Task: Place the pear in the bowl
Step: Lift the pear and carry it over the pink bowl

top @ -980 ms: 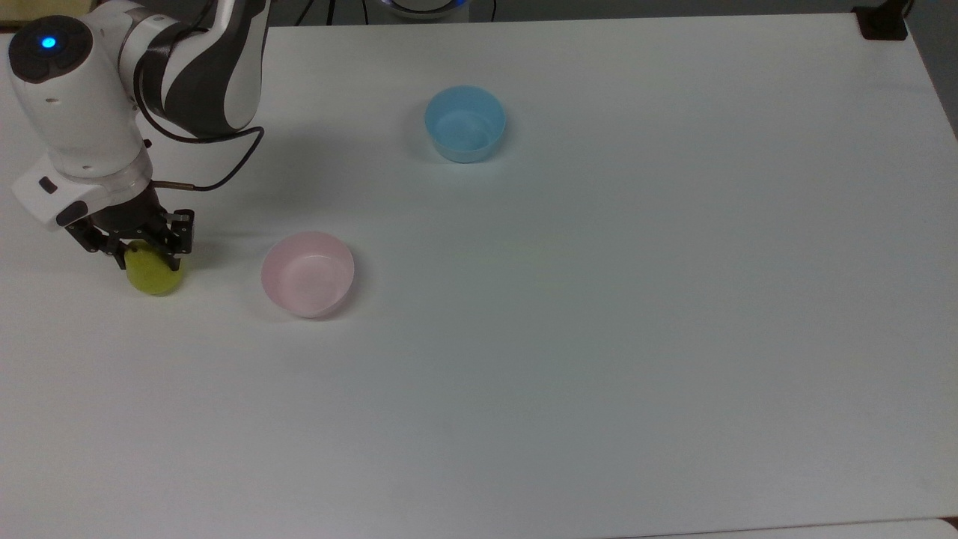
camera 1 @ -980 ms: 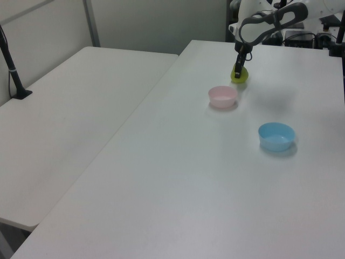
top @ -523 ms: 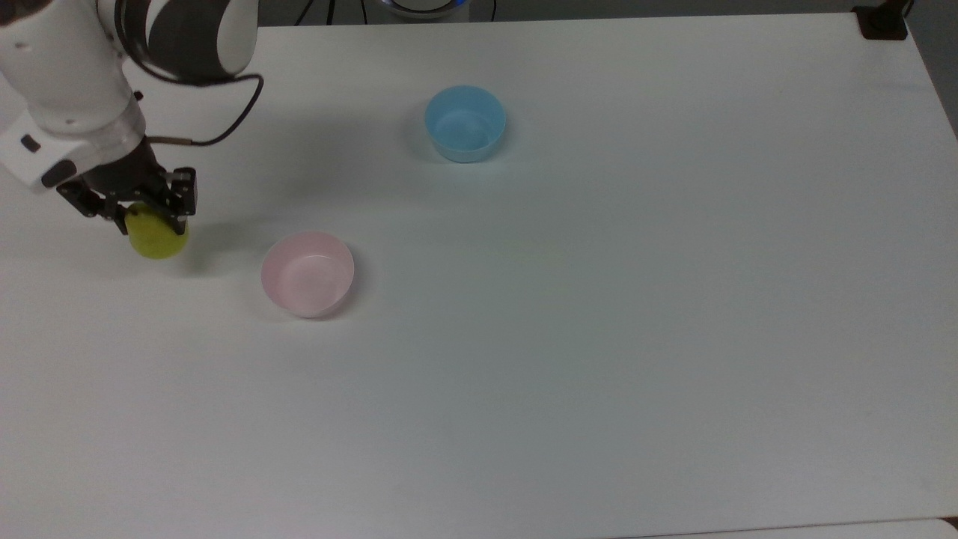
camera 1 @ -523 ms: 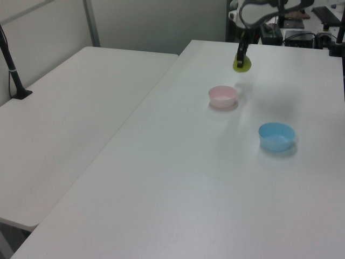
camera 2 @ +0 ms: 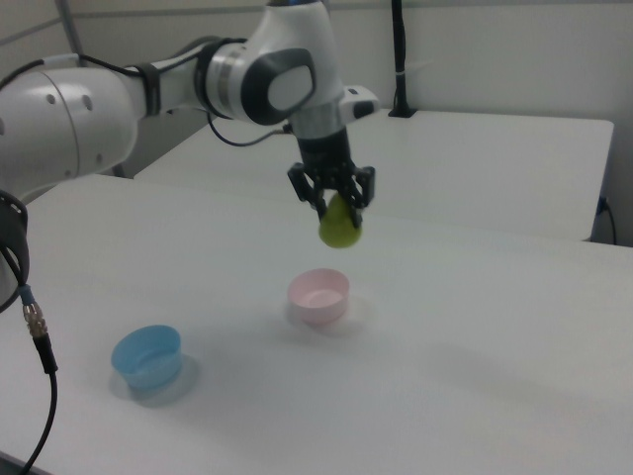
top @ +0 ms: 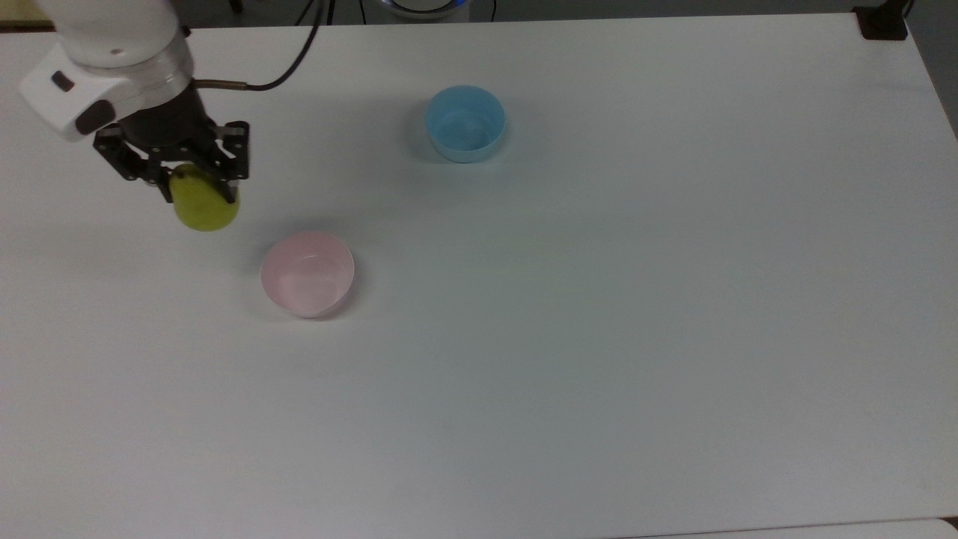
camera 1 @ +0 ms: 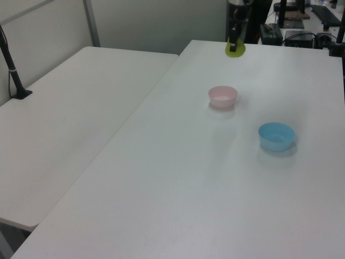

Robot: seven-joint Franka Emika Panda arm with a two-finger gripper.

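My gripper [top: 196, 196] [camera 2: 337, 210] is shut on the yellow-green pear [top: 203, 206] [camera 1: 235, 48] [camera 2: 340, 227] and holds it in the air, well above the table. The pear hangs below the black fingers; its stem is hidden between them. The pale pink bowl [top: 307, 273] [camera 1: 222, 96] [camera 2: 318, 295] sits on the white table [top: 599, 299] with nothing in it. In the top view the pear is up and to the left of the pink bowl. In the right view the pear hangs just above and slightly in front of the pink bowl.
A light blue, deeper bowl [top: 465, 123] [camera 1: 276, 136] [camera 2: 146, 357] stands apart from the pink one, holding nothing. A second white table [camera 1: 70, 108] adjoins on the left view's left. A black cable [top: 277, 67] trails from the wrist.
The gripper has lifted the pear off the table and carried it up and to the top view's right, closer to the pink bowl. Both bowls stayed put.
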